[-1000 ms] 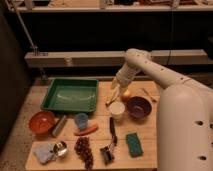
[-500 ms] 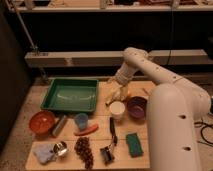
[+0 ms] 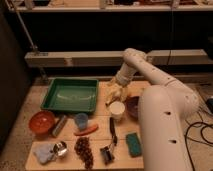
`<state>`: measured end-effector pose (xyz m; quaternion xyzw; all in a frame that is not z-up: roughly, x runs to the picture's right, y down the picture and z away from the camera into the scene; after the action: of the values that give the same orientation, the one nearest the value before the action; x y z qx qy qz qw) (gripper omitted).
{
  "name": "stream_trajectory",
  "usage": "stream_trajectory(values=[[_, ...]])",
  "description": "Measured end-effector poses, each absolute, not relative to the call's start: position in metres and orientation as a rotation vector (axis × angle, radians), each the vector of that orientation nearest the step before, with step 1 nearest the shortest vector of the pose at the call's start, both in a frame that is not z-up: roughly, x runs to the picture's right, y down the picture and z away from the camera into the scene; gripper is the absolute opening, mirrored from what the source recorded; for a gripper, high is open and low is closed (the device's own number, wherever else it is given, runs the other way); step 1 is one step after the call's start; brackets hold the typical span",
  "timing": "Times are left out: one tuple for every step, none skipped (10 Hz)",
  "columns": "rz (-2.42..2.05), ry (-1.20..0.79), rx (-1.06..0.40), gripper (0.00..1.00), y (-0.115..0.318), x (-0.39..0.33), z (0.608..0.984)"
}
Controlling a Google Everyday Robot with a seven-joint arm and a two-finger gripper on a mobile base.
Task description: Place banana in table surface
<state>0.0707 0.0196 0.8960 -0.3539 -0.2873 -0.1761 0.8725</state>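
My gripper (image 3: 115,92) is low over the table surface (image 3: 105,115), just right of the green tray and behind the white cup. Its fingers stand open. The small pale-yellow banana (image 3: 110,98) shows right below the fingers, down on the wooden planks. I cannot tell whether the fingers still touch it. My white arm comes in from the right and hides the table's right side.
A green tray (image 3: 70,95) sits at the back left. A white cup (image 3: 117,109) and a dark bowl (image 3: 132,106) stand close in front of the gripper. Nearer are an orange bowl (image 3: 41,121), blue cup (image 3: 81,120), carrot (image 3: 86,131), grapes (image 3: 84,149), green sponge (image 3: 133,143) and a brush (image 3: 111,136).
The gripper has stayed nearly in place behind the white cup, easing slightly left and down. The big white arm section now covers more of the right side.
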Motion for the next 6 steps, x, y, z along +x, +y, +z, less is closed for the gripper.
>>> stream_trajectory(values=[[-0.364, -0.601, -0.754, 0.80, 0.024, 0.069, 0.898], [-0.362, -0.602, -0.761, 0.80, 0.027, 0.068, 0.900], [-0.359, -0.603, -0.767, 0.80, 0.030, 0.069, 0.900], [-0.356, -0.604, -0.771, 0.80, 0.032, 0.070, 0.901], [-0.355, -0.606, -0.773, 0.80, 0.034, 0.070, 0.901], [-0.356, -0.607, -0.776, 0.80, 0.035, 0.070, 0.901]])
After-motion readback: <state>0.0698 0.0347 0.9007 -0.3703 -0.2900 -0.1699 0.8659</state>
